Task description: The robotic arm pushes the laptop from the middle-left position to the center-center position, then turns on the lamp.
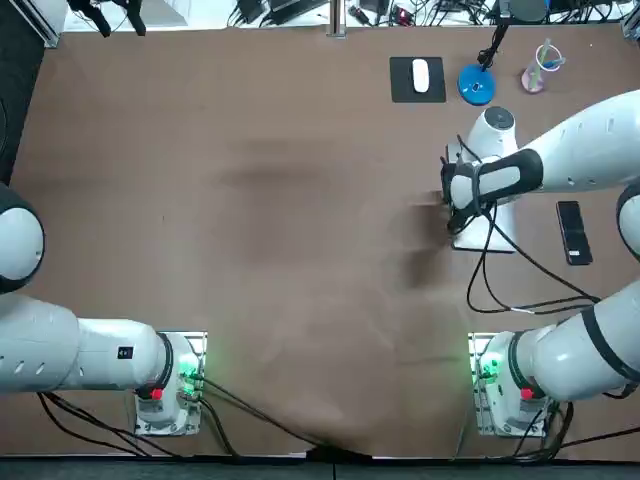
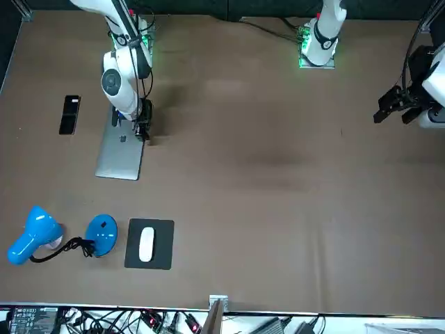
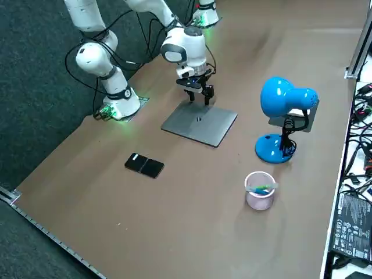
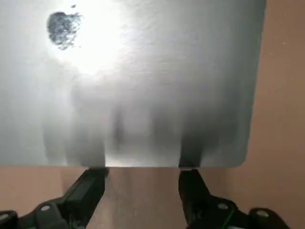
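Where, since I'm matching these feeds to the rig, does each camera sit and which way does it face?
Top view: overhead, looking down; both arm bases at its bottom, right gripper at the laptop.
Front view: across the table, facing the robot; right arm at picture left.
Right side view: raised at the robot's right, looking diagonally past the lamp; right arm shows.
Right wrist view: on the right wrist, looking past its open fingers at the laptop's edge.
Shared: all four show the laptop.

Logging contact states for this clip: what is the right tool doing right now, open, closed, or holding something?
Right tool: open, holding nothing, fingertips at the laptop's edge.
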Robot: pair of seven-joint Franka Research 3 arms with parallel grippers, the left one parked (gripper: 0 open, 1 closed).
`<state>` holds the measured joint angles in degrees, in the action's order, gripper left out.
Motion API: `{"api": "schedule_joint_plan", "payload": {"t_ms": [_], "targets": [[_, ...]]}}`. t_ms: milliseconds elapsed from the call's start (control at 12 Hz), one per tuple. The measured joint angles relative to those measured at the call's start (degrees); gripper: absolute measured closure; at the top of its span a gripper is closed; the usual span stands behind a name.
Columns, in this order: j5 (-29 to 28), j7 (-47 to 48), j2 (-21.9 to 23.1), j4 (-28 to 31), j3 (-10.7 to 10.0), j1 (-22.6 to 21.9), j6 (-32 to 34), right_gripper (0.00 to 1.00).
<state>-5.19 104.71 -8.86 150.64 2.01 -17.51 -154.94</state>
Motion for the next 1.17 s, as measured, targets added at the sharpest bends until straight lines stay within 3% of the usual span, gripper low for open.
{"api": "schedule_joint_plan", "payload": {"t_ms": [167,417,833,1000,1083,1167], "targets": [[0.01,-1.80,1.38,-0.98,0.14,-0.02,1.87,0.02],[0.01,-6.71,2.70,-7.14,0.08,0.17,8.22,0.02],[0.06,-21.53,-1.32,-17.98,-0.15,1.59,11.08,0.03],[0.32,-27.63,-4.19,-22.43,-0.32,2.82,11.08,0.07],[1.30,-30.56,-5.32,-24.30,-0.40,3.48,11.08,0.16],[3.50,-33.21,-6.29,-26.01,-0.50,4.21,11.08,0.19]]}}
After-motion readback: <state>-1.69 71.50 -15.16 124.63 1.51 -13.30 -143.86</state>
